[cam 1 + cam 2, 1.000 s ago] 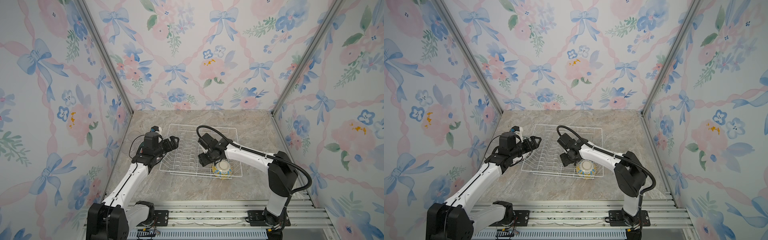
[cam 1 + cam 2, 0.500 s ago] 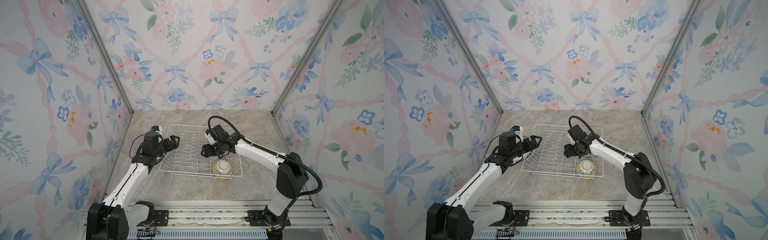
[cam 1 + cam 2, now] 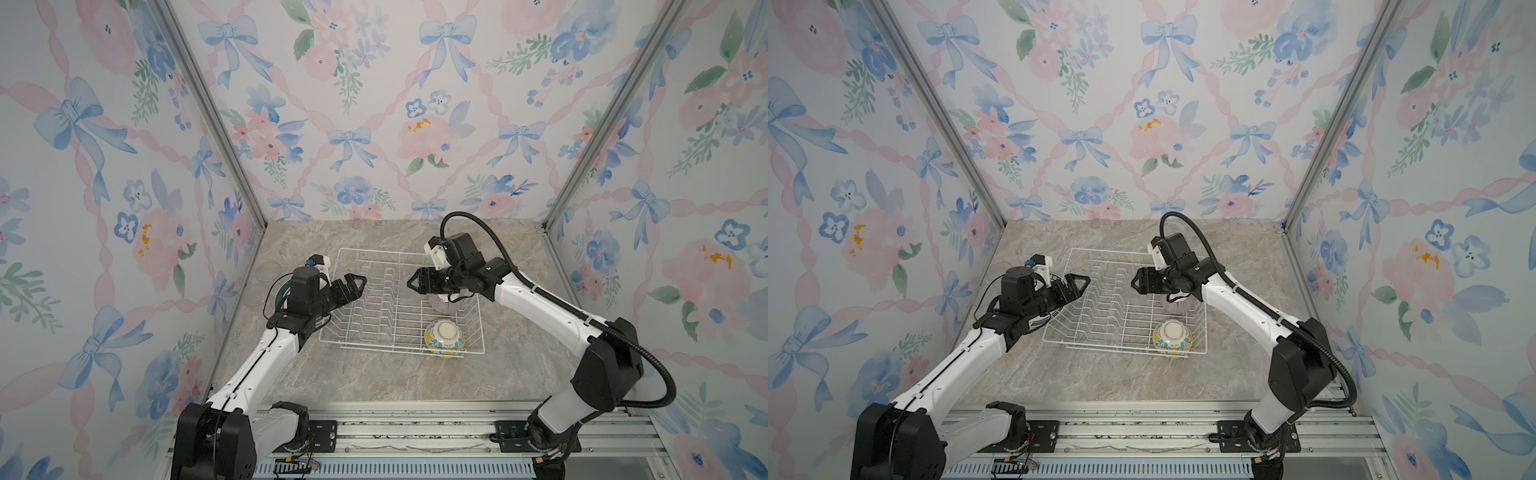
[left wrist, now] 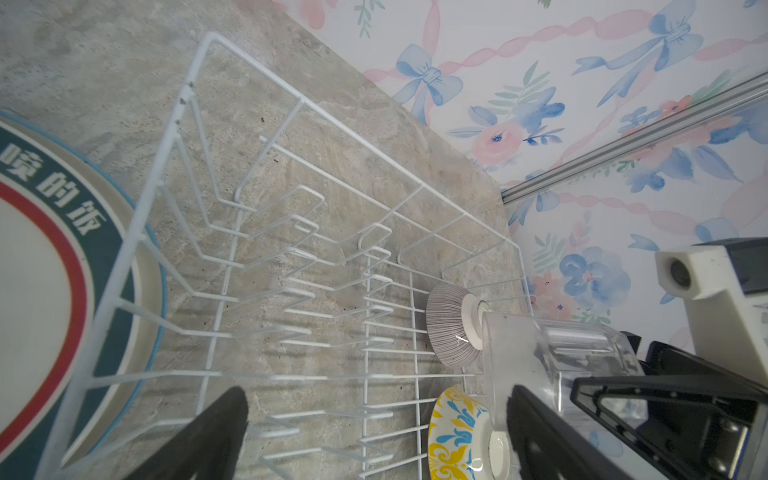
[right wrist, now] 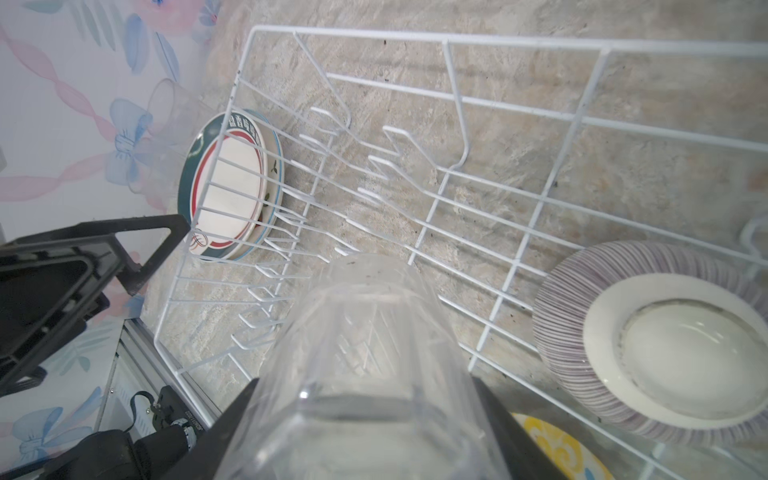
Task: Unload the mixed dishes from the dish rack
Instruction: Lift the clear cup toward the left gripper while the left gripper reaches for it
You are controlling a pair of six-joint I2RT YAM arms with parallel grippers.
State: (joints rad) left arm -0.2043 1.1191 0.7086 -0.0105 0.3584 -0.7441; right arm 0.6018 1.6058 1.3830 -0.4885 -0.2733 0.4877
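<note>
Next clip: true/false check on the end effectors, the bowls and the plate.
1. The right end effector holds a clear glass. True.
2. The left end effector grips a plate. False: it is open and empty.
3. The purple-striped bowl and the yellow-blue bowl sit upside down in the dish rack. True.
4. The green-and-red rimmed plate stands between the rack's prongs. False: it lies outside the rack.

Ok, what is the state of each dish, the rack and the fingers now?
left gripper: fingers open, empty.
right gripper: fingers shut on clear glass, over the dish rack.
purple-striped bowl: upside down in the rack.
yellow-blue bowl: upside down in the rack.
plates: stacked on the table, outside the rack.
other glasses: on the table, outside the rack.
</note>
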